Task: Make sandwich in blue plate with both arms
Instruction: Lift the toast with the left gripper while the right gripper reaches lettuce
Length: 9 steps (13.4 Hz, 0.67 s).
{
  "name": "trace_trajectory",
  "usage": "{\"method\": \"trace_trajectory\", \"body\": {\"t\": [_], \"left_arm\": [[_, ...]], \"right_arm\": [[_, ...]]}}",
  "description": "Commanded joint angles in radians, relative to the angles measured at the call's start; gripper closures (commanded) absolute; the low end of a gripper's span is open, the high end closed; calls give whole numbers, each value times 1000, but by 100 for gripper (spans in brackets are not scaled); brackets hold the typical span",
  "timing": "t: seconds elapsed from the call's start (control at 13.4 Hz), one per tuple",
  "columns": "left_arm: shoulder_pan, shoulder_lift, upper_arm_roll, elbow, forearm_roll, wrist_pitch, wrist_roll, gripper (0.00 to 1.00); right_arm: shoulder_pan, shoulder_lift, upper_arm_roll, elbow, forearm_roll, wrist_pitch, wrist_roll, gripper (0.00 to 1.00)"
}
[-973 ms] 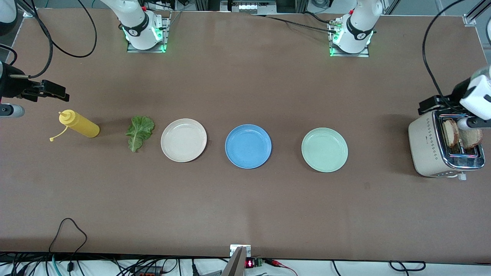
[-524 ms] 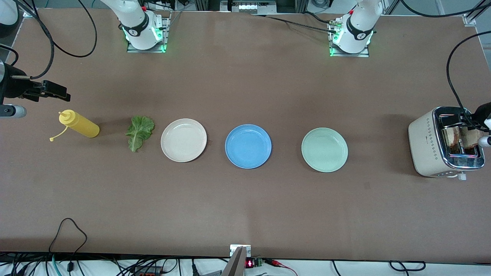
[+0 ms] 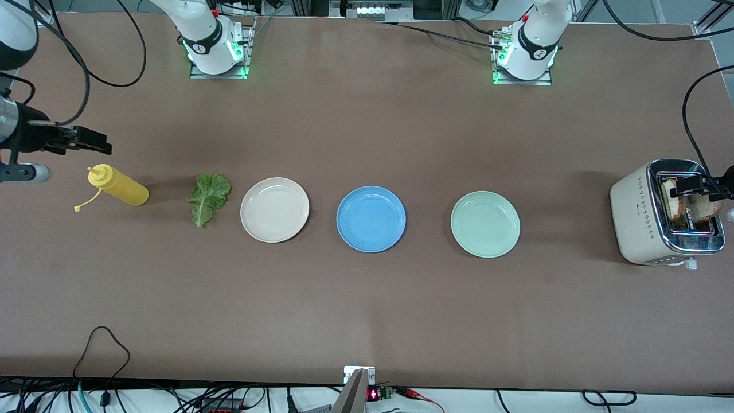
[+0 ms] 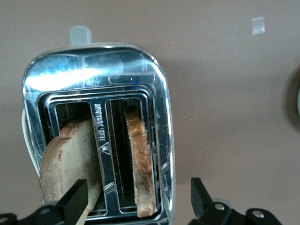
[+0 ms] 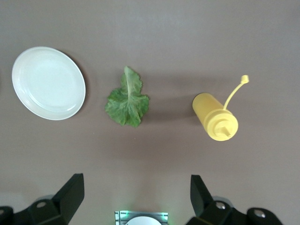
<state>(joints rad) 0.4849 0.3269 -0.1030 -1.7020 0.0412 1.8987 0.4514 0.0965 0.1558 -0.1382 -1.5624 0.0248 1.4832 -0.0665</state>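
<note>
The blue plate (image 3: 371, 219) sits bare at the table's middle, between a cream plate (image 3: 274, 209) and a pale green plate (image 3: 485, 224). Two bread slices (image 4: 65, 159) (image 4: 140, 164) stand in the slots of a toaster (image 3: 636, 212) at the left arm's end. My left gripper (image 3: 697, 184) hangs open over the toaster's slots (image 4: 137, 201) and holds nothing. A green lettuce leaf (image 3: 209, 198) lies beside the cream plate and shows in the right wrist view (image 5: 126, 101). My right gripper (image 3: 86, 140) is open and empty (image 5: 136, 197), in the air by the yellow bottle.
A yellow squeeze bottle (image 3: 118, 185) stands upright toward the right arm's end, its cap dangling on a strap. Black cables loop over both ends of the table. The cream plate also shows in the right wrist view (image 5: 47, 82).
My left wrist has swung out toward the table's end and its fingers now sit over the toaster's slots. My right gripper has barely moved.
</note>
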Motion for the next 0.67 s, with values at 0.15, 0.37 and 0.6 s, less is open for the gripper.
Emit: {"method": "trace_trajectory", "body": {"t": [0.15, 0.37, 0.6], "left_arm": [[3, 44, -7, 9, 28, 0, 18, 32], [6, 61, -7, 9, 29, 0, 13, 56], [11, 58, -6, 10, 61, -21, 15, 94]], "right_arm": [[29, 54, 2, -89, 0, 94, 8, 0], [61, 4, 2, -368, 0, 426, 8, 0], [71, -1, 2, -551, 0, 684, 10, 0]]}}
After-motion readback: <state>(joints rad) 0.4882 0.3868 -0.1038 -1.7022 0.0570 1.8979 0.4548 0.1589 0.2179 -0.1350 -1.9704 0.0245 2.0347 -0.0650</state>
